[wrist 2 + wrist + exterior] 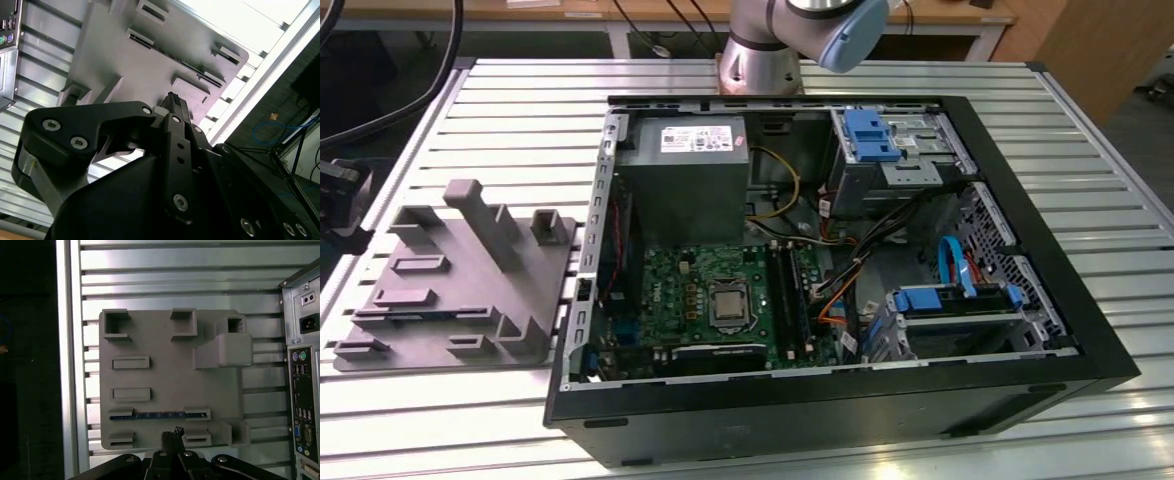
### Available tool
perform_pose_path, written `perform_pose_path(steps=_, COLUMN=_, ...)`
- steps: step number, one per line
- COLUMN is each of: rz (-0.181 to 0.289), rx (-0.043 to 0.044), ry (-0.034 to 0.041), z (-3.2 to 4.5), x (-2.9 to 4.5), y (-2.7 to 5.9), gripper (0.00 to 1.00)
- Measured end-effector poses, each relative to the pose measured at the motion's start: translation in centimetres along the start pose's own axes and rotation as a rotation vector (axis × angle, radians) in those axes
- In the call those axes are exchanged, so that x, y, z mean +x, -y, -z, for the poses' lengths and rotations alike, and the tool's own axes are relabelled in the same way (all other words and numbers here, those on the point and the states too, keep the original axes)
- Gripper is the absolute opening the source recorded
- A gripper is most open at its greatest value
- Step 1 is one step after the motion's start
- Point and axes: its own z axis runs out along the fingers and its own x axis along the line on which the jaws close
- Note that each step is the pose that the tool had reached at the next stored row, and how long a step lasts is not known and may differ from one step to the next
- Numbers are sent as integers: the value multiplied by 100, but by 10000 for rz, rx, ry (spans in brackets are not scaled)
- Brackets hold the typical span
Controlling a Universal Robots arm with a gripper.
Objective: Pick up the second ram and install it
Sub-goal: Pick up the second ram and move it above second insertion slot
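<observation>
text: none legible | white label on power supply: unreadable

second ram, thin dark-blue strip, standing in grey fixture

- In the exterior view the light is bright and even from above; the ribbed metal table gleams pale, and the inside of the open computer case lies in shade.
- In the first wrist view, glare bands cross the slats above the gray fixture.
- In the second wrist view the far table corner washes out white, and the gripper is a dark, shadowed mass.
</observation>
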Motion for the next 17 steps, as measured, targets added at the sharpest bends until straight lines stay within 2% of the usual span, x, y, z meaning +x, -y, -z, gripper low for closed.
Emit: perform_pose_path(steps=17, rz=3003, rx=-147, ry=-134, z=-53, x=2, y=2, gripper=10)
